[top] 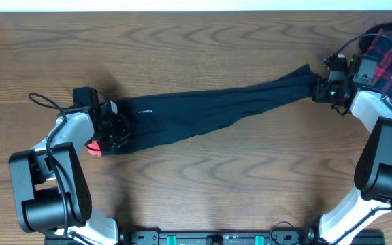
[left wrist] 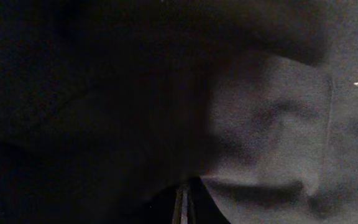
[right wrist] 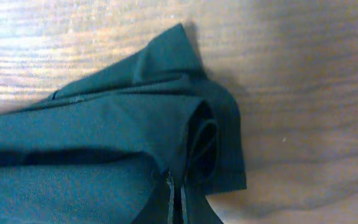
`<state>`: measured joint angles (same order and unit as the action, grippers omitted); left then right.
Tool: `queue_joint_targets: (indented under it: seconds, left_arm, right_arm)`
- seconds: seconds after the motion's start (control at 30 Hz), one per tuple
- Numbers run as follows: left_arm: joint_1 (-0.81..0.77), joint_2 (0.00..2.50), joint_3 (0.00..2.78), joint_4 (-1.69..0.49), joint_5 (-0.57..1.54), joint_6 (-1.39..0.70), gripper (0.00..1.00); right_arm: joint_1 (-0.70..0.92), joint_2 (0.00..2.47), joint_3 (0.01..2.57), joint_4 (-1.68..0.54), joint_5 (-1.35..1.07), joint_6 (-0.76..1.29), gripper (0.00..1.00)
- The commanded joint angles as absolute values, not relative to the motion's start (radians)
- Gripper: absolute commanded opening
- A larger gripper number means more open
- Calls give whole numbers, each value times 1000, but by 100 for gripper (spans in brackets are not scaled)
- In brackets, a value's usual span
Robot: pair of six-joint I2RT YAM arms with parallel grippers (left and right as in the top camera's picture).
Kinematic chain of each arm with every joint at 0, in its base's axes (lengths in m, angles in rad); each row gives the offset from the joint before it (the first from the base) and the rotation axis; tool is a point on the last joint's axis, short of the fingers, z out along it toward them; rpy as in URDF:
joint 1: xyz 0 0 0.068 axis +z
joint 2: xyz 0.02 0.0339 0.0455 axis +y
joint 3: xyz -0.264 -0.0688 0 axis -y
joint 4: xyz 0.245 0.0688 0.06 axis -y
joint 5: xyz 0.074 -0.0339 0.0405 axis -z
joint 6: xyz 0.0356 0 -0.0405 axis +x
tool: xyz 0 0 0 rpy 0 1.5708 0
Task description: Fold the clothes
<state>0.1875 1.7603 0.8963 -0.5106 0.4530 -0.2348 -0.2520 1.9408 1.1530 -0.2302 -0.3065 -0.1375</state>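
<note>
The black trousers (top: 209,109) lie stretched long and narrow across the wooden tabletop (top: 196,41), slanting from lower left up to the right. A bit of red-orange waistband edge (top: 95,146) shows at the left end, with small pale lettering nearby. At the right, the leg ends (right wrist: 135,137) are bunched into soft, rolled folds.

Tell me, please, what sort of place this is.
Probably a robotics lab bench: a wood-grain table, a left arm and right arm mounted at its edge, and black trousers stretched between them.
</note>
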Motion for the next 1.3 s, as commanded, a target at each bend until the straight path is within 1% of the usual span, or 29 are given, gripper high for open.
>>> queue_joint_targets:
  seconds: [0.0, 0.23, 0.37, 0.47, 0.87, 1.1, 1.13, 1.17, 1.2, 1.23, 1.27]
  left_arm:
    - [180, 1819, 862, -487, 328, -222, 7]
    - [180, 1819, 862, -487, 328, -221, 7]
    - [180, 1819, 862, -486, 327, -221, 7]
    - [180, 1819, 862, -481, 328, -221, 7]
    - [180, 1819, 862, -480, 328, -221, 7]
    - [180, 1819, 862, -480, 328, -221, 7]
    - [180, 1819, 862, -480, 328, -221, 7]
    - [180, 1819, 862, -480, 328, -221, 7]
    - [180, 1819, 862, -481, 328, -221, 7]
    - [180, 1819, 862, -481, 328, -221, 6]
    - [180, 1819, 862, -481, 328, -221, 7]
  right_arm:
    - [-250, 1942, 1165, -258, -320, -101, 1]
    - [-249, 1770, 1165, -367, -297, -19, 1]
    - [-249, 1648, 1165, -445, -159, 94, 1]
    - [-250, 1601, 1165, -485, -24, 196, 1]
    - [-259, 1633, 1165, -427, 4, 233, 1]
    - [-259, 1702, 1165, -355, 3, 287, 1]
    - [-258, 1721, 1165, -332, 2, 297, 15]
    - [-258, 1743, 1165, -305, -6, 299, 49]
    - [-258, 1763, 1165, -281, -17, 299, 93]
    - [-259, 1784, 1165, -263, -26, 299, 99]
    - [-259, 1807, 1165, -252, -28, 300, 99]
